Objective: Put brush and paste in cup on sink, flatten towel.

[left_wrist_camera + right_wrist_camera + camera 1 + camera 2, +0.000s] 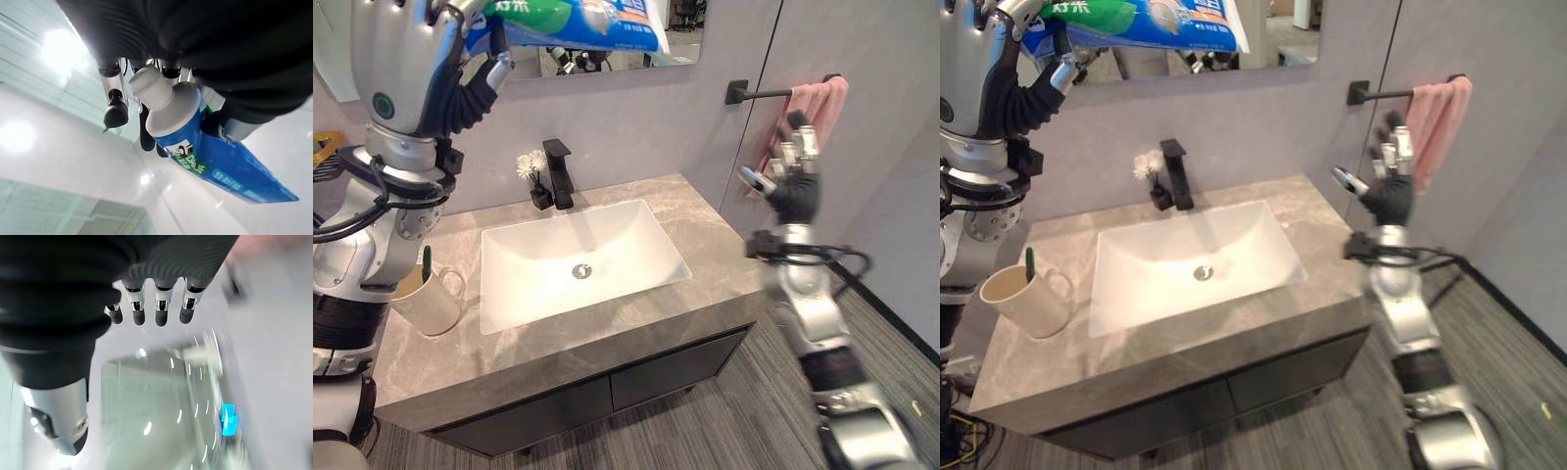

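My left hand is raised high at the upper left, shut on a blue and green toothpaste tube that lies level in front of the mirror; its white cap shows in the left wrist view. A cream cup stands on the counter left of the sink, with a green toothbrush upright in it. A pink towel hangs bunched on a black wall bar at the right. My right hand is open, fingers straight, just in front of the towel.
A white basin is set in the grey marble counter. A black tap and a small black vase of white flowers stand behind it. Dark cabinet doors lie below. A mirror hangs above.
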